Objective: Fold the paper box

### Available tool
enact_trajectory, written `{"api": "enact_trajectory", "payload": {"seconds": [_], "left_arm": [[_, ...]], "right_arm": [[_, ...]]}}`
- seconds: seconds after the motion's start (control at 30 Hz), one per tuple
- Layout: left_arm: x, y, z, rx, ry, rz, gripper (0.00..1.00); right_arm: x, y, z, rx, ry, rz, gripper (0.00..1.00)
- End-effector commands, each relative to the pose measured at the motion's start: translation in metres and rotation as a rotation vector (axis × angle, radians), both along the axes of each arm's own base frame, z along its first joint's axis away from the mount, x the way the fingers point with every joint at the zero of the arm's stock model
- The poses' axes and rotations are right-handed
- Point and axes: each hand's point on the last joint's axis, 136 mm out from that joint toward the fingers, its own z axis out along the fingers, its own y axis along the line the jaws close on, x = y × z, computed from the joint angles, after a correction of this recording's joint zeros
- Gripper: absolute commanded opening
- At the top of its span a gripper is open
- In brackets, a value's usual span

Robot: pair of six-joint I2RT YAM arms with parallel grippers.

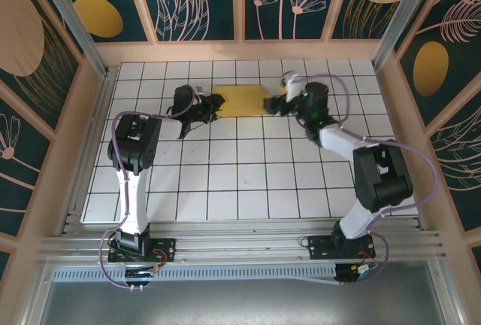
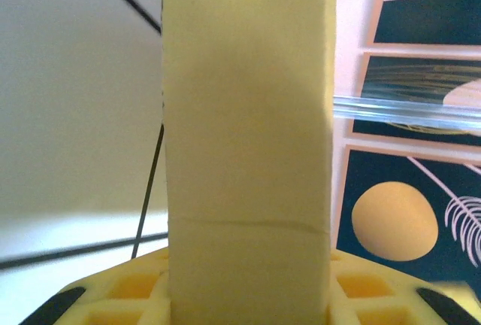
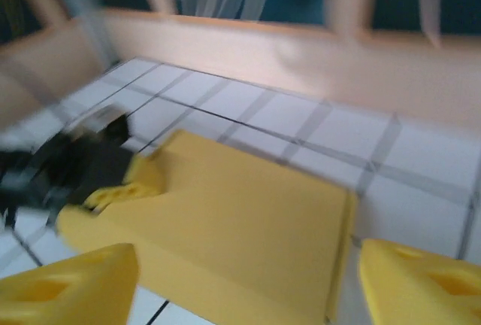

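Observation:
The paper box lies as a flat yellow rectangle on the tiled table, near the back. My left gripper is at its left end. In the left wrist view the box runs up between the yellow pads, which press on both of its sides. My right gripper is at the right end of the box. The blurred right wrist view has its fingers spread wide, with the box lying flat between and ahead of them, untouched. The left gripper's dark body shows at the box's far end.
A peach wall closes the back of the table, about one tile beyond the box. Metal posts stand in the back corners. White tiles stretch from the box towards the arm bases.

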Motion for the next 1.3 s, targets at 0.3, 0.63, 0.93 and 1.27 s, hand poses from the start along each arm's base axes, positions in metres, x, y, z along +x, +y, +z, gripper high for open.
{"api": "enact_trajectory", "payload": {"seconds": [0.3, 0.63, 0.93, 1.27], "left_arm": [[-0.017, 0.013, 0.045, -0.139, 0.105, 0.144, 0.27], [-0.026, 0.006, 0.053, -0.172, 0.091, 0.117, 0.28], [-0.031, 0.006, 0.071, -0.204, 0.053, 0.114, 0.38], [-0.018, 0.062, 0.172, -0.028, -0.306, 0.276, 0.69]], "right_arm": [[0.006, 0.066, -0.064, -0.772, -0.692, 0.145, 0.95], [0.032, 0.081, -0.086, -0.809, -0.705, 0.136, 0.62], [0.034, 0.077, -0.084, -0.806, -0.713, 0.124, 0.33], [0.008, 0.050, -0.061, -0.810, -0.583, 0.142, 0.32]]}}
